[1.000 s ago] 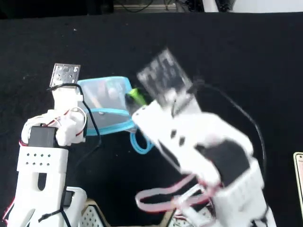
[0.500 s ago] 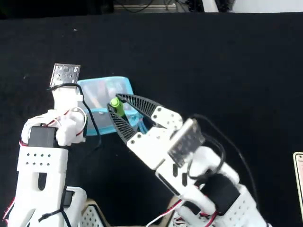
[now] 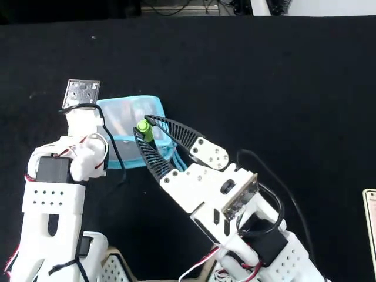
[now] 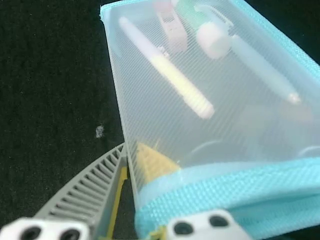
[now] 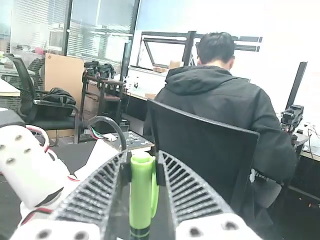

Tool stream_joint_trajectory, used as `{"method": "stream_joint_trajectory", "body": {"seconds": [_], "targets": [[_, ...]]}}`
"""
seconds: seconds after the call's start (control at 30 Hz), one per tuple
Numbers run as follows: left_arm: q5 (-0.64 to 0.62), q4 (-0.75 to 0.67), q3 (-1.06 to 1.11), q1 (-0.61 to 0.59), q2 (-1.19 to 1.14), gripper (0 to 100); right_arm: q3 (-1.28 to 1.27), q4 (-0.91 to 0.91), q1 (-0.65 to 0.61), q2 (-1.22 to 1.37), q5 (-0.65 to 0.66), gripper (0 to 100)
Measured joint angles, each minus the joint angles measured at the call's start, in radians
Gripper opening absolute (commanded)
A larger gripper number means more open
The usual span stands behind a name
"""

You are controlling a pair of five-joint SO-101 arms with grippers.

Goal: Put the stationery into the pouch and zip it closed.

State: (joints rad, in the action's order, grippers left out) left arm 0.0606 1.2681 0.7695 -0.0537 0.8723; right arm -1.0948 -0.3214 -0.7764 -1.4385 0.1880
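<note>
A translucent light-blue mesh pouch [image 3: 124, 116] is held above the black table, with pens and other stationery seen through its side [image 4: 200, 95]. My left gripper [image 4: 131, 156] is shut on the pouch's zipper edge; in the high view it sits under the left arm's wrist [image 3: 101, 134]. My right gripper [image 3: 141, 126] is shut on a green marker [image 3: 143, 130], held just over the pouch's right end. The marker [image 5: 142, 192] stands upright between the black ribbed fingers [image 5: 95, 192].
The pouch's blue strap [image 3: 176, 157] trails beside the right arm's fingers. A pale card [image 3: 371, 218] lies at the table's right edge. Black tabletop stretches open behind and to the right of the pouch.
The right arm has shifted sideways, bringing the green marker over the pouch's right end, and its wrist has turned. The left arm and pouch have kept still.
</note>
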Motion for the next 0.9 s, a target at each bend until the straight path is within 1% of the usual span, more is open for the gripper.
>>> {"method": "stream_joint_trajectory", "body": {"seconds": [0.17,0.3,0.37,0.57,0.73,0.9], "targets": [[0.000,0.000,0.000,0.000,0.000,3,0.005,0.000,0.003,-0.015,0.000,1.1],[0.000,0.000,0.000,0.000,0.000,3,0.040,-0.012,0.072,-0.021,0.000,1.1],[0.000,0.000,0.000,0.000,0.000,3,0.077,-0.064,0.132,-0.023,0.000,1.1],[0.000,0.000,0.000,0.000,0.000,3,0.172,-0.299,0.318,-0.005,0.000,1.1],[0.000,0.000,0.000,0.000,0.000,3,0.203,-0.459,0.502,0.190,0.000,1.4],[0.000,0.000,0.000,0.000,0.000,3,0.210,-0.491,0.677,0.519,0.000,1.5]]}}
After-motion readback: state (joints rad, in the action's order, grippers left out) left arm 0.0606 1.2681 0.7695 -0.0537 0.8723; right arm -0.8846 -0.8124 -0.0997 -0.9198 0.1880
